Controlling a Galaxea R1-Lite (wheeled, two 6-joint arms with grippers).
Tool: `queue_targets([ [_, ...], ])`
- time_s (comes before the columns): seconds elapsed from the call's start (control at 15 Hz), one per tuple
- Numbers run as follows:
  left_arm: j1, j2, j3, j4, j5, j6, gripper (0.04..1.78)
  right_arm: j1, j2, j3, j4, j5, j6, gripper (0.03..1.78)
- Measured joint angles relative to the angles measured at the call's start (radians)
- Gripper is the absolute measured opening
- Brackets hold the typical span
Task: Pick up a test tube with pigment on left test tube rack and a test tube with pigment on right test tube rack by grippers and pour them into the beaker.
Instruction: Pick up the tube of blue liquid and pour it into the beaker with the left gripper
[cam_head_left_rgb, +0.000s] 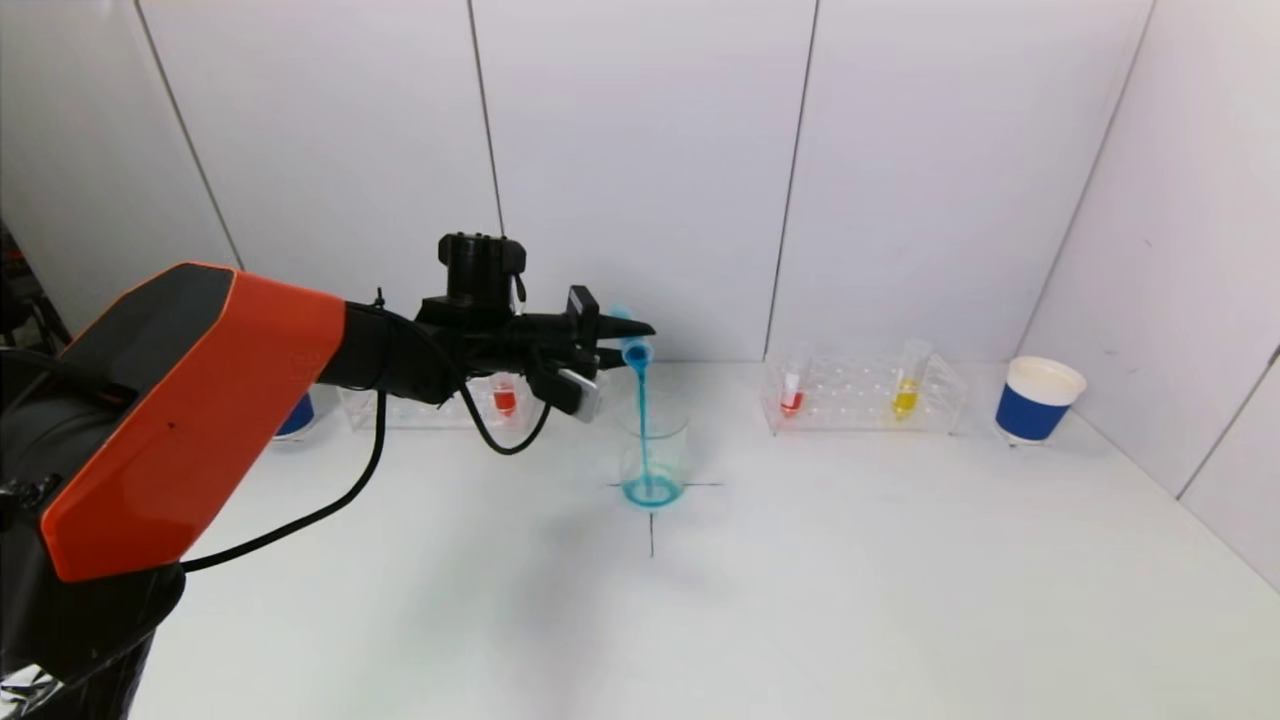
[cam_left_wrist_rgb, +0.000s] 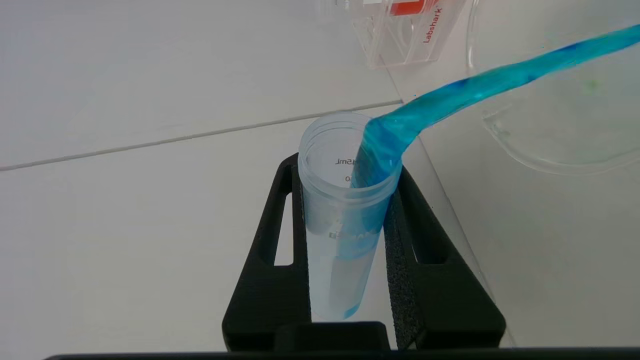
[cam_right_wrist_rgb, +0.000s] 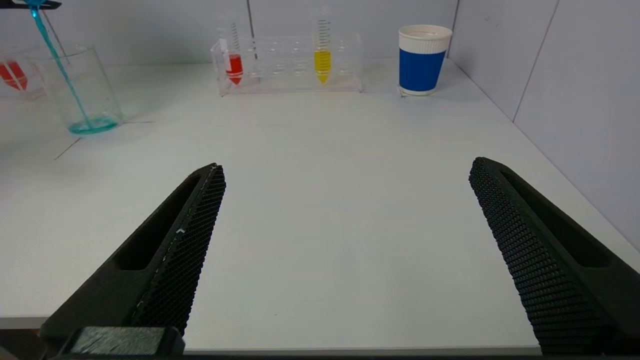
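White panelled walls enclose the white table (cam_head_left_rgb: 800, 600) before you. At its centre, on a black cross mark, stands the beaker (cam_head_left_rgb: 653, 455), with a shallow blue pool at its bottom. Your left gripper (cam_head_left_rgb: 625, 343) hangs above the beaker's rim, clamped on a tilted tube (cam_left_wrist_rgb: 345, 220); its mouth points down and blue pigment (cam_head_left_rgb: 643, 420) falls from it in a thin stream into the beaker. Behind the arm you see the left rack (cam_head_left_rgb: 420, 410) with a red tube (cam_head_left_rgb: 504, 397) standing in it. On your right side, the right rack (cam_head_left_rgb: 862, 395) holds a red tube (cam_head_left_rgb: 792, 392) and a yellow tube (cam_head_left_rgb: 907, 385), both upright. Beside that rack stands a blue cup (cam_head_left_rgb: 1038, 399). Your right gripper (cam_right_wrist_rgb: 345, 250) waits high over the table's near edge, fingers spread wide and holding nothing.
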Motion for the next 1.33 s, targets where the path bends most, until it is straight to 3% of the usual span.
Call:
queue_targets([
  [1.33, -0.015, 0.000, 0.008, -0.032, 0.019, 0.196, 0.45, 0.000, 0.000, 0.000, 0.000, 0.000, 0.000, 1.77],
])
